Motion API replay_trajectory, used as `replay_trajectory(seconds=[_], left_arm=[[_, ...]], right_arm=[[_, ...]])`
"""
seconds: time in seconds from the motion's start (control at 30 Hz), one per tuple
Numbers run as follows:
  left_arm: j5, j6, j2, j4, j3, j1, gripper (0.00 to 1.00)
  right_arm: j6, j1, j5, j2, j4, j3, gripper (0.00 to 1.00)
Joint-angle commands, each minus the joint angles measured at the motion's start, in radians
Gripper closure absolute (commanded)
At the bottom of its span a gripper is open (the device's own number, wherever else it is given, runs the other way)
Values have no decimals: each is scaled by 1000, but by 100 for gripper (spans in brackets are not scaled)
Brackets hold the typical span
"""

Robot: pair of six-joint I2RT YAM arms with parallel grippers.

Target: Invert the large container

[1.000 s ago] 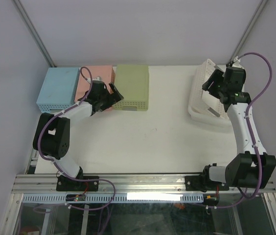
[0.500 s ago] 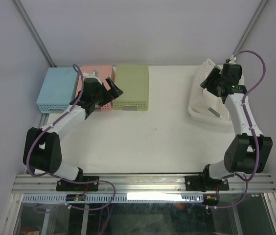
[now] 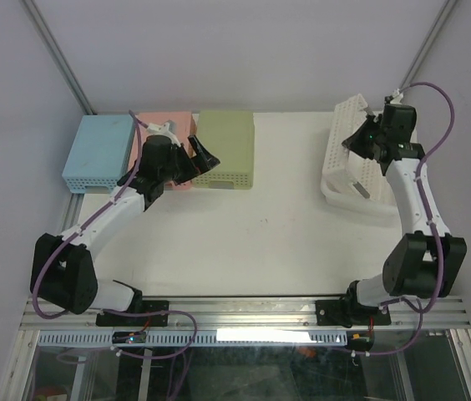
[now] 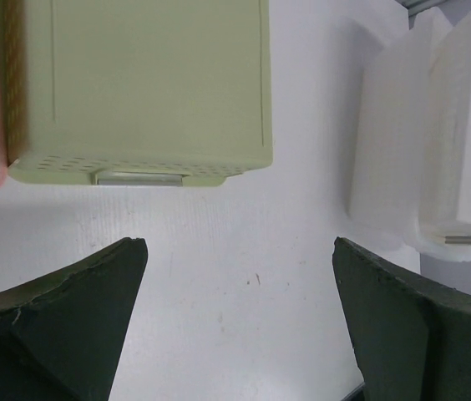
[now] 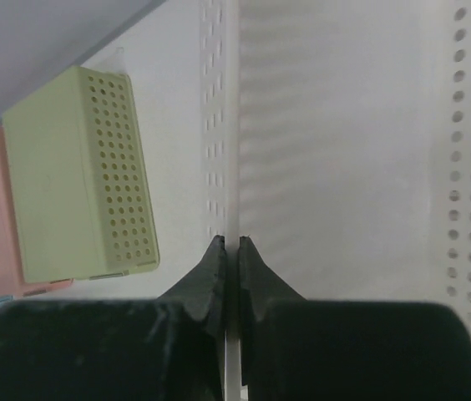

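The large container (image 3: 342, 142) is white and perforated and sits at the back right, tipped so that its holed side faces left. My right gripper (image 3: 367, 139) is shut on the thin rim of its long wall (image 5: 237, 167). In the right wrist view the right gripper (image 5: 228, 244) pinches that white edge, with the container's smooth inside (image 5: 336, 125) to the right. In the left wrist view the container (image 4: 469, 125) shows far right. My left gripper (image 3: 198, 154) hangs open over the bare table in front of the green container, and the left gripper (image 4: 240, 242) holds nothing.
Three upside-down containers line the back left: blue (image 3: 99, 150), pink (image 3: 164, 134) and green (image 3: 225, 149). A smooth white part (image 3: 340, 196) lies under the large container's front edge. Grey walls close in the back and the sides.
My right gripper has closed on the large container's wall, and the holed side now shows more. The left arm has stretched out, keeping its open gripper by the green container.
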Motion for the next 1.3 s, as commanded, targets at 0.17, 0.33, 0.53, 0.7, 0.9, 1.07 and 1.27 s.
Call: replay_trajectory(seconds=[0.17, 0.33, 0.53, 0.7, 0.9, 1.07, 1.27], left_arm=[[-16, 18, -147, -19, 60, -9, 1], [-45, 20, -213, -48, 52, -10, 1], [-35, 23, -263, -69, 32, -9, 1], [-98, 39, -331, -122, 29, -10, 1], [-94, 66, -355, -158, 45, -9, 1], [-25, 86, -329, -174, 63, -9, 1], [1, 90, -312, -174, 67, -9, 1]], right_arm=[[86, -3, -160, -297, 86, 128, 100], [276, 51, -391, -336, 299, 39, 100], [490, 229, -538, -267, 617, -90, 100], [576, 290, -588, -261, 773, -208, 100], [725, 273, -650, -269, 942, -364, 100], [949, 235, -684, -287, 1227, -552, 100], [1089, 178, -660, -385, 1314, -691, 100]])
